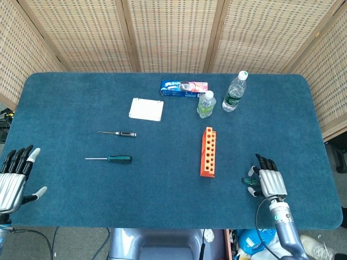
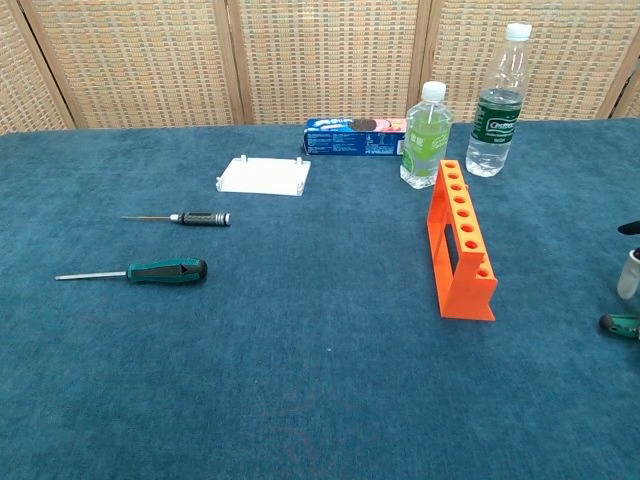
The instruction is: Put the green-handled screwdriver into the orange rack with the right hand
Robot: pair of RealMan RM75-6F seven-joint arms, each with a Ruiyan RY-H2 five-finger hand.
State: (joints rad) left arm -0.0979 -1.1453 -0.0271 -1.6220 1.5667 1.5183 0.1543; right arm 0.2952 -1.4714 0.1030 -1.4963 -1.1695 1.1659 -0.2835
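The blue surface (image 1: 162, 200) fills most of the frame. The orange rack (image 1: 208, 152) stands right of centre. The right hand (image 1: 268, 179) rests at lower right, fingers spread, holding nothing; the left hand (image 1: 15, 177) hovers spread at lower left, also released. The green-handled screwdriver (image 1: 110, 158) lies flat at centre left.

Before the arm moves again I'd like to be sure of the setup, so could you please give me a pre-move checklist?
1. Green-handled screwdriver lying free, nothing on it: ok.
2. Orange rack upright, nothing standing in it: ok.
3. Right hand holding nothing: ok.
4. Right hand beside that screwdriver: not ok; the rack lies between them.
5. Small green-handled tool by the right hand's thumb, whether it is the intended one: cannot tell.
6. Left hand open, apart from every tool: ok.
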